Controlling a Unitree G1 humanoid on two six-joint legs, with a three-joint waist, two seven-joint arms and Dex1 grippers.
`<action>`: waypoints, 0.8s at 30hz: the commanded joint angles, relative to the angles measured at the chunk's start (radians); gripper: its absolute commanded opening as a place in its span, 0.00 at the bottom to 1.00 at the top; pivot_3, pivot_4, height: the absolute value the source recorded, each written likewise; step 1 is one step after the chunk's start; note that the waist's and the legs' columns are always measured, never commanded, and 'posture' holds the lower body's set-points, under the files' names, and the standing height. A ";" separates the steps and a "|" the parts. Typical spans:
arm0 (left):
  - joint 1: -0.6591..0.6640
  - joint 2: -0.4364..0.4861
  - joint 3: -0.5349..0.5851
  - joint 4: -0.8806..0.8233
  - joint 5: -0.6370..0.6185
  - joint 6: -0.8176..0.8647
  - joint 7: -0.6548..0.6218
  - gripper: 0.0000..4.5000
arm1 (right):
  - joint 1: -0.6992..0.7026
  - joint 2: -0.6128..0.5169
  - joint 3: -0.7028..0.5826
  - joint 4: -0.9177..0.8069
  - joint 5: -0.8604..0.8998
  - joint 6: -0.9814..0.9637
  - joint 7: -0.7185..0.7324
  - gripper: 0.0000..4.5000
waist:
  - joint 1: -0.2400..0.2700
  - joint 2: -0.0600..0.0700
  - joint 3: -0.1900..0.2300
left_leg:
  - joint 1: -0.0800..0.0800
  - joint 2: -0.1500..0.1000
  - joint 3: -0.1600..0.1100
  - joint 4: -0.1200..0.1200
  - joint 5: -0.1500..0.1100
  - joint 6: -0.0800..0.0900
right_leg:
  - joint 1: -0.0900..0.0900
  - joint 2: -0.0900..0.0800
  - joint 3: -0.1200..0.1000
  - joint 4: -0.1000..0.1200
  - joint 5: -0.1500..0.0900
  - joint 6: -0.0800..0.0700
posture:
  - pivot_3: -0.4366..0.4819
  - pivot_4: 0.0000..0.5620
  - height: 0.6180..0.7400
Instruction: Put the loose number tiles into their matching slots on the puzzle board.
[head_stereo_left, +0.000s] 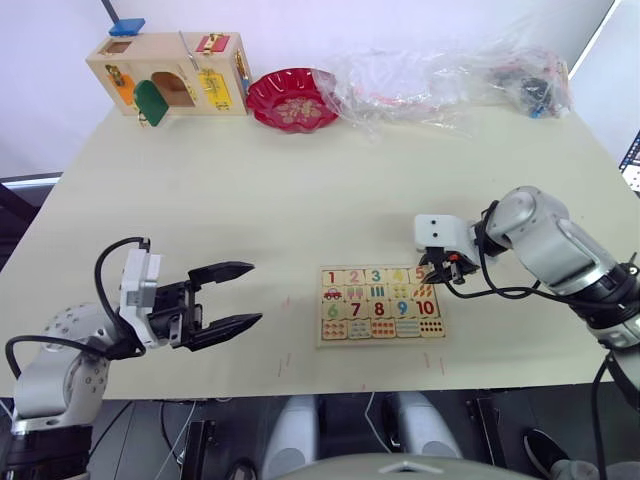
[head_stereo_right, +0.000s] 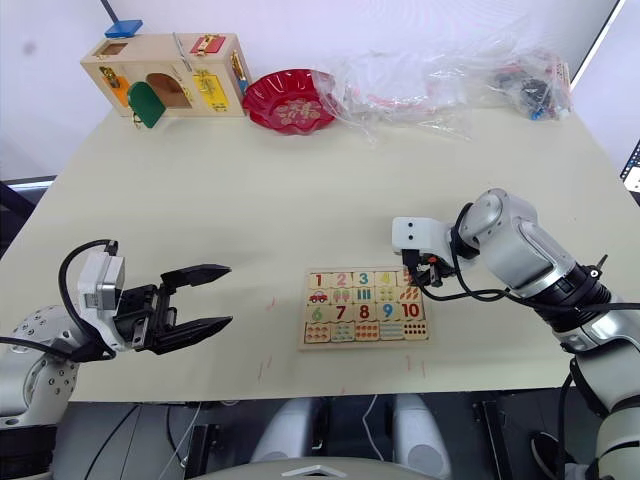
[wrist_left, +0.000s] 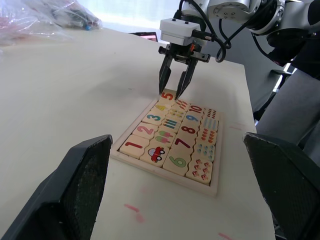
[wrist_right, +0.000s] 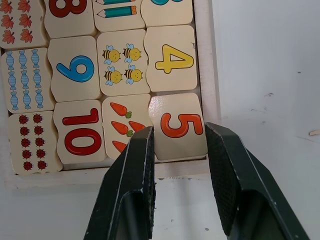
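Observation:
The puzzle board (head_stereo_left: 322, 306) lies near the table's front edge, right of centre. Number tiles 1 to 4 (wrist_left: 150, 127) sit in the slots of its top row. The orange 5 tile (wrist_right: 181, 125) rests in the row's last slot, at the board's far right corner. My right gripper (wrist_right: 179, 137) reaches down over that corner with a finger against each side of the 5 tile, shut on it. My left gripper (head_stereo_left: 254, 293) hovers open to the left of the board, a hand's width away, holding nothing.
A wooden latch box (head_stereo_left: 170, 75) stands at the table's far left. Beside it is a red bowl (head_stereo_left: 292, 98), and crumpled clear plastic bags (head_stereo_left: 450, 75) lie along the far edge. The table's front edge runs just below the board.

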 joint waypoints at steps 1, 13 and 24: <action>0.004 0.008 0.020 -0.023 -0.026 -0.010 -0.010 1.00 | -0.001 -0.007 -0.001 -0.006 -0.006 0.001 0.006 0.21 | 0.000 0.000 0.000 | 0.000 0.000 0.000 0.000 0.000 0.000 | 0.000 0.000 0.000 0.000 0.000 0.000 | 0.48 0.27 1.00; 0.001 0.006 0.018 -0.006 -0.020 -0.018 -0.023 1.00 | 0.002 -0.003 -0.004 -0.006 -0.010 0.001 -0.005 0.21 | 0.000 0.000 0.000 | 0.000 0.000 0.000 0.000 0.000 0.000 | 0.000 0.000 0.000 0.000 0.000 0.000 | 0.48 0.27 1.00; -0.012 0.006 0.015 0.012 -0.017 -0.021 -0.029 1.00 | 0.003 -0.010 0.000 -0.009 -0.009 0.000 0.005 0.21 | 0.000 0.000 0.000 | 0.000 0.000 0.000 0.000 0.000 0.000 | 0.000 0.000 0.000 0.000 0.000 0.000 | 0.48 0.27 1.00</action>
